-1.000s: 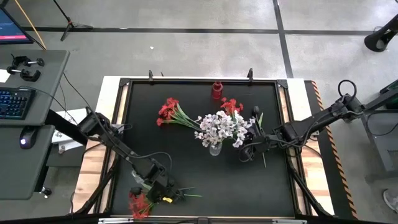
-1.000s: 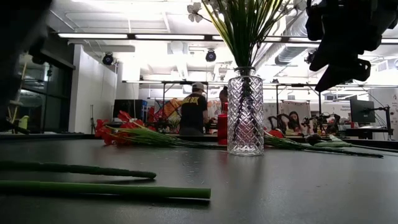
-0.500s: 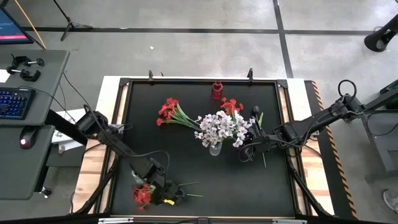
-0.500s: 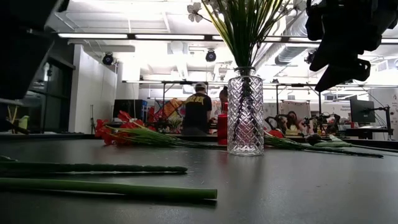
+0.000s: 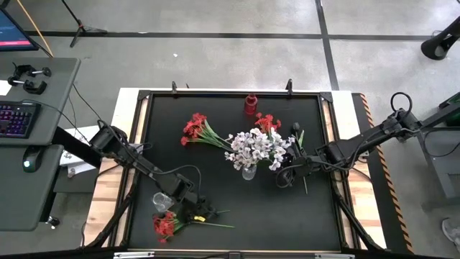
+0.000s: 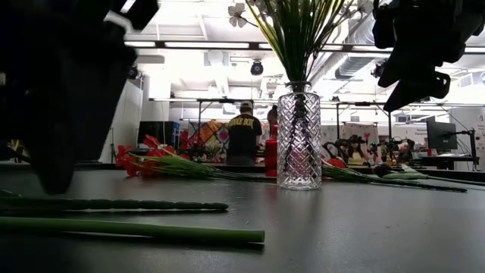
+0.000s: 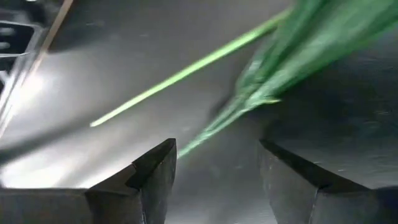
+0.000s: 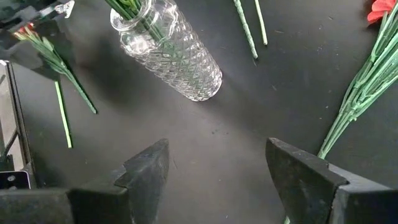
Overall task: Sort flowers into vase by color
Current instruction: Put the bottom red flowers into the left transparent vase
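Observation:
A clear glass vase (image 5: pixel 249 171) stands mid-table on its base, holding white flowers (image 5: pixel 255 147). A cluster of red flowers (image 5: pixel 165 224) lies flat near the front edge, with its green stems (image 7: pixel 186 68) pointing toward the table's right. My left gripper (image 5: pixel 195 211) hovers open just above those stems, with its fingers on either side of one. My right gripper (image 5: pixel 286 175) waits open to the right of the vase (image 8: pixel 168 50). More red flowers (image 5: pixel 194 128) and a second red bunch (image 5: pixel 267 122) lie behind the vase. A dark bloom (image 5: pixel 295 128) lies at its right.
A small red bottle (image 5: pixel 251 104) stands at the far edge. A small clear glass (image 5: pixel 162 200) sits beside my left arm near the front left. Loose stems (image 8: pixel 245 28) lie by my right gripper. The table's raised frame (image 5: pixel 144 97) borders the black mat.
My left gripper has moved mostly toward the far edge and slightly right, staying open, and now stands over the stems. The red flowers near the front edge have slid a little toward the far edge, and their stems reach farther right than before.

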